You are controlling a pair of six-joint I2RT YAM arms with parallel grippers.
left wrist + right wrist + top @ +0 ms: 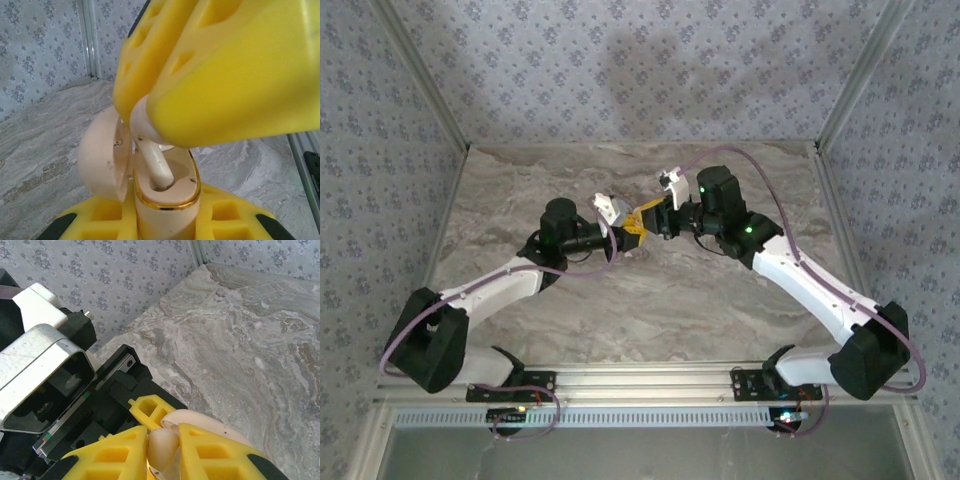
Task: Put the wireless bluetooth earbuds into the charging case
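The left gripper (629,236) is clamped narrowly around the base of the charging case (165,200), with the marble table (650,310) below the case. The case's lid (100,155) hangs open to one side. Directly over the case, the right gripper (162,452) pinches one earbud (152,155), whose stem reaches down into the case's socket.

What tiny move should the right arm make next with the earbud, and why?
Probably push the right end effector slightly deeper: the earbud it pinches has its stem in the charging case socket, but its head is above the gold rim. The left end effector grips the case, lid open.
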